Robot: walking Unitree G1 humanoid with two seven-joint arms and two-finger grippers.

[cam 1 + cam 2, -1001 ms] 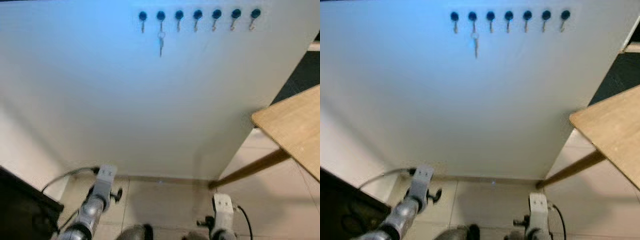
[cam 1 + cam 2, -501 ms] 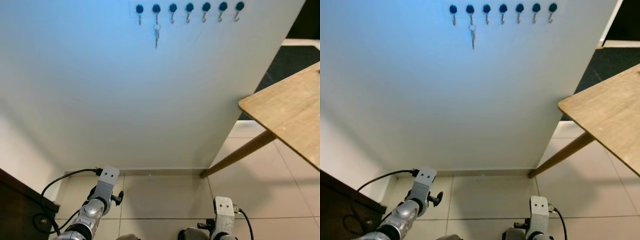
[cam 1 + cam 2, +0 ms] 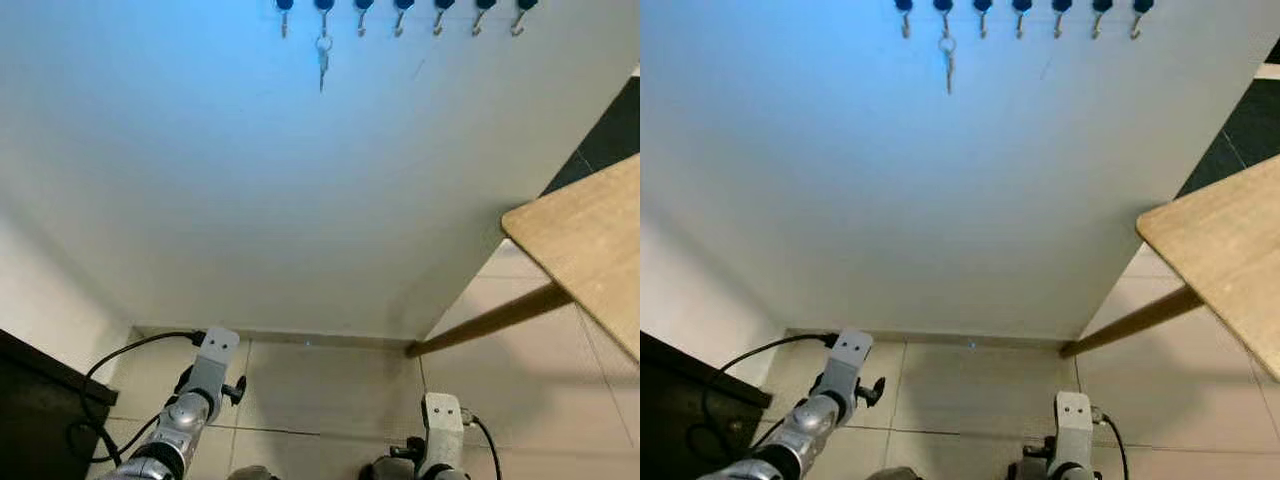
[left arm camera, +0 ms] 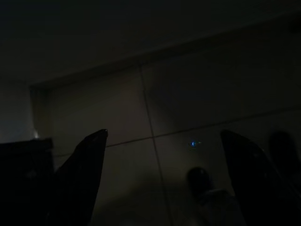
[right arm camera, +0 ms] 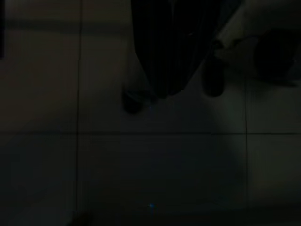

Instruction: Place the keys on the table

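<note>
I saw the keys (image 3: 322, 62) hanging from a wall hook; table (image 3: 590, 260) lay rightward. Left gripper (image 4: 160, 183) hung spread apart; right gripper's state I couldn't tell.

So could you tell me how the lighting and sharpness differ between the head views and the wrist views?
Left eye view: bright, a bluish cast around the keys on the wall, slightly soft. Right eye view: the same, the table evenly lit. Left wrist view: very dark, the left gripper a silhouette over dim tiles. Right wrist view: near black, only faint tile lines and dark shapes.
</note>
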